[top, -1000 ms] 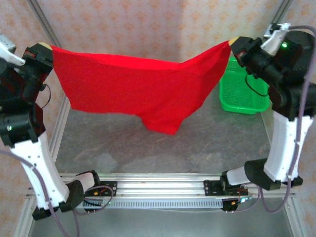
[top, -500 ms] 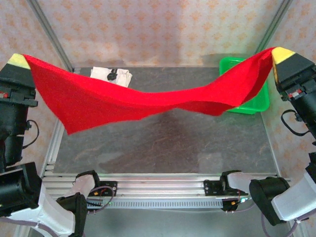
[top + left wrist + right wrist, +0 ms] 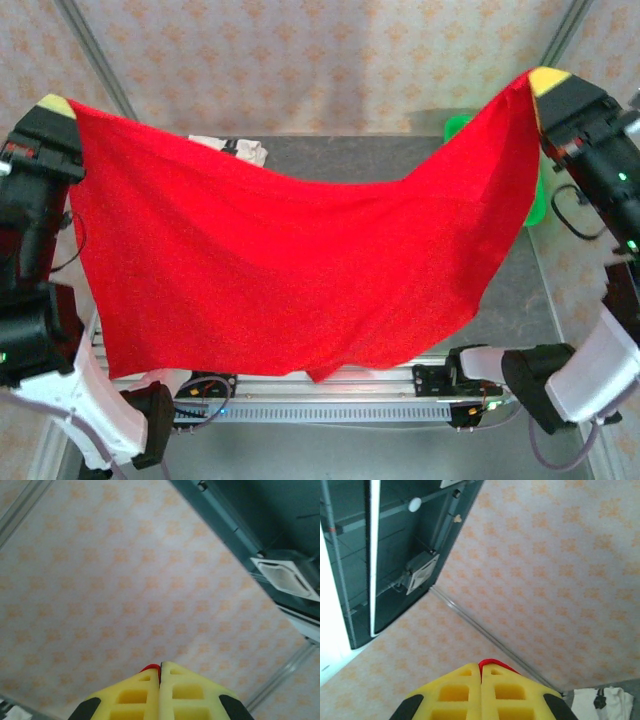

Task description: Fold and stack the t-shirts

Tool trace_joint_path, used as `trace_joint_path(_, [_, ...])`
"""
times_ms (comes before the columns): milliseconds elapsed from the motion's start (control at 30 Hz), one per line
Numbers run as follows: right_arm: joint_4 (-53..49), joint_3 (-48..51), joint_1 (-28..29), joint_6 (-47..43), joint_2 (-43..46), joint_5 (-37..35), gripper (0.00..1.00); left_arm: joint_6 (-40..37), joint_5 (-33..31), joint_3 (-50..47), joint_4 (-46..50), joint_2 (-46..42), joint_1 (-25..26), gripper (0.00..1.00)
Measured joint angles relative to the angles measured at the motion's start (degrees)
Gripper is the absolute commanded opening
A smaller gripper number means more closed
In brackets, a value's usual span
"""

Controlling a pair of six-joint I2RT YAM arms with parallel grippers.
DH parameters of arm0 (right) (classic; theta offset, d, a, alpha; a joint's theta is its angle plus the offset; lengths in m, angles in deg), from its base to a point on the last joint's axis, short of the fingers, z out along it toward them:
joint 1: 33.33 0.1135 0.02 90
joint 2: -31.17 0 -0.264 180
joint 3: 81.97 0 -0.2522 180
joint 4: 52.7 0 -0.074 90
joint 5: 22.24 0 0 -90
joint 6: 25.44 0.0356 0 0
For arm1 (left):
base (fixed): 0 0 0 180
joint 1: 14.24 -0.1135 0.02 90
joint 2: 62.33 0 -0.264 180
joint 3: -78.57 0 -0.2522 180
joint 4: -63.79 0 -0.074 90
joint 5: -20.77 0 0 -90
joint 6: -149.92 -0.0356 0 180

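Note:
The red t-shirt hangs spread in the air between both arms, its plain side toward the camera and its lower edge down near the front rail. My left gripper is shut on its upper left corner, and a sliver of red cloth pokes out between the yellow fingers. My right gripper is shut on the upper right corner, with red cloth at the fingertips. The white t-shirt lies folded at the back left of the table, mostly hidden behind the red one; a corner of it shows in the right wrist view.
The green plastic basket stands at the back right, largely hidden by the raised shirt. The grey table shows at the right. Metal frame posts rise at the back corners before patterned walls.
Both grippers stay raised at the sides. The shirt, stretched in a shallow band half a second ago, now hangs down as a full sheet covering most of the table.

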Motion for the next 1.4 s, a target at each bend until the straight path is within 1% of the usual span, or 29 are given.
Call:
trace_joint_path(167, [3.3,2.2,-2.3,-3.0,-9.4,0.0,0.0,-2.4,-0.4,-7.9,-4.5,5.4,0.0,0.0])
trace_joint_path(267, [5.7,4.3,-3.8,-5.0,-16.4,0.0,0.0,-5.0,-0.7,-10.3,-7.3,10.9,1.7,0.0])
trace_joint_path(367, [7.0,4.9,-4.9,-7.6,-25.7,-0.3,0.0,-9.1,-2.1,-10.7,-9.2,19.4,5.0,0.0])
trace_joint_path(467, [7.0,1.0,-5.2,-10.4,-36.9,-0.9,0.01,-13.0,-3.3,-10.6,-11.3,29.1,8.3,0.01])
trace_joint_path(500, [6.8,-0.9,-5.2,-11.0,-40.5,-1.3,0.1,-14.1,-3.7,-10.4,-11.9,32.3,9.1,0.13])
trace_joint_path(533, [7.0,-3.2,-5.2,-11.5,-44.9,-1.7,0.15,-15.3,-4.3,-9.7,-12.0,36.4,9.9,0.18])
trace_joint_path(567, [7.5,-4.5,-5.2,-12.0,-48.5,-2.0,0.25,-16.2,-5.2,-8.5,-12.1,40.9,10.5,0.29])
trace_joint_path(600, [8.3,-5.1,-5.2,-12.1,-51.1,-2.4,0.47,-16.6,-5.7,-7.1,-12.1,45.0,10.9,0.46])
trace_joint_path(633, [9.6,-5.3,-5.2,-12.2,-54.2,-2.9,0.63,-16.8,-6.6,-5.2,-12.3,49.7,11.1,0.56])
trace_joint_path(667, [11.3,-5.3,-5.2,-11.8,-57.2,-3.4,0.68,-16.9,-7.4,-2.0,-11.6,55.3,11.2,0.57])
trace_joint_path(700, [12.8,-5.4,-5.3,-11.2,-59.4,-3.7,0.71,-16.5,-8.0,1.2,-10.5,59.4,11.2,0.58])
trace_joint_path(733, [14.6,-5.4,-5.3,-10.3,-61.7,-3.7,0.75,-16.1,-8.7,6.1,-9.2,65.2,11.1,0.63])
trace_joint_path(767, [16.1,-5.6,-5.3,-9.2,-64.0,-3.7,0.79,-15.7,-9.5,10.6,-7.8,69.8,11.0,0.73])
trace_joint_path(800, [16.6,-5.7,-5.3,-8.9,-65.3,-4.0,0.82,-15.1,-10.2,14.1,-6.4,73.1,10.8,0.98])
trace_joint_path(833, [16.6,-5.7,-5.3,-8.6,-66.2,-4.5,0.84,-14.4,-11.0,17.7,-4.4,75.9,10.6,1.0])
trace_joint_path(900, [15.6,-5.7,-5.3,-9.3,-66.3,-5.2,0.85,-13.0,-12.5,23.1,-0.7,78.3,10.2,1.0])
trace_joint_path(967, [12.9,-5.4,-5.2,-11.0,-63.8,-5.8,0.85,-11.6,-12.9,27.3,2.6,77.3,9.4,1.0])
trace_joint_path(1000, [11.5,-4.2,-5.2,-11.9,-61.5,-5.9,0.85,-11.4,-13.0,27.5,3.3,75.4,9.1,1.0])
trace_joint_path(1033, [9.6,-1.0,-5.1,-13.3,-57.4,-5.8,0.85,-11.3,-13.2,27.0,4.8,72.3,8.7,1.0])
trace_joint_path(1067, [7.7,3.7,-5.0,-14.8,-51.8,-5.8,0.85,-11.3,-13.3,23.8,5.4,67.2,8.3,1.0])
trace_joint_path(1100, [6.6,8.6,-4.9,-15.8,-46.2,-5.7,0.86,-11.3,-13.4,20.1,5.6,62.5,8.0,1.0])
trace_joint_path(1133, [5.7,15.9,-4.6,-16.7,-38.3,-5.3,0.86,-11.3,-13.4,13.4,5.4,55.0,7.6,1.0])
trace_joint_path(1200, [6.8,31.0,-3.9,-16.7,-21.8,-3.2,0.86,-11.1,-12.9,-1.4,3.9,38.4,6.9,1.0])
trace_joint_path(1267, [9.2,47.6,-3.2,-14.7,-3.0,0.2,0.86,-10.4,-12.2,-16.0,2.3,21.3,6.1,1.0])
trace_joint_path(1333, [11.0,60.3,-2.7,-11.6,12.3,3.1,0.86,-9.9,-11.5,-24.9,2.6,9.3,5.4,1.0])
trace_joint_path(1367, [11.7,67.0,-2.5,-9.6,20.4,4.7,0.86,-9.9,-10.8,-28.7,2.9,4.5,5.2,1.0])
trace_joint_path(1400, [12.0,71.7,-2.1,-8.2,25.7,5.9,0.86,-9.8,-10.1,-31.9,3.0,1.4,5.2,1.0])
